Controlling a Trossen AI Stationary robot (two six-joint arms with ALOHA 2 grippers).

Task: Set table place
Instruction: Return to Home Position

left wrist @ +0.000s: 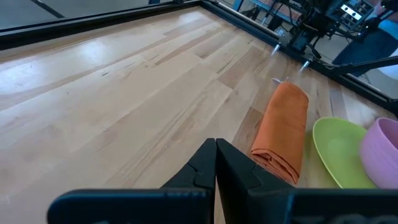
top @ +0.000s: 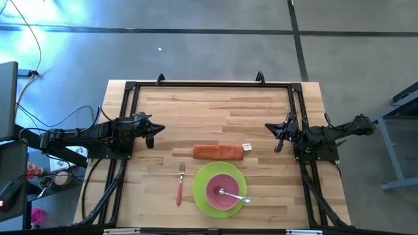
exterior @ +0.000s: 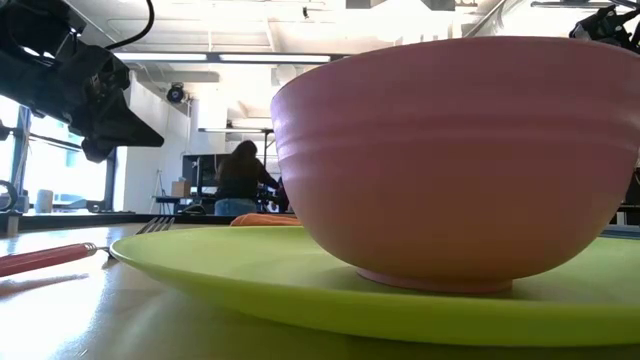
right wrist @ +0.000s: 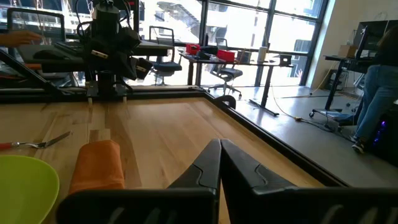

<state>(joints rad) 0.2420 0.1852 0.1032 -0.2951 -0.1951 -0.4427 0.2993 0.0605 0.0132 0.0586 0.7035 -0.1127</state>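
A lime-green plate [top: 200,188] lies near the table's near edge, with a pink bowl [top: 222,190] standing on it. A small silver spoon [top: 234,195] rests in the bowl, its handle over the rim. The red-handled fork [top: 180,186] lies flat on the table left of the plate. My left gripper [top: 150,138] hovers shut at the table's left side. My right gripper [top: 279,142] hovers shut at the right side. Both stand well away from the setting and hold nothing.
A folded orange cloth [top: 218,152] with a small white tag [top: 247,147] lies just beyond the plate, between the two grippers. The black metal frame [top: 209,85] runs along the table's edges. Bare wood stretches toward the far edge. A person [exterior: 240,178] stands in the room behind.
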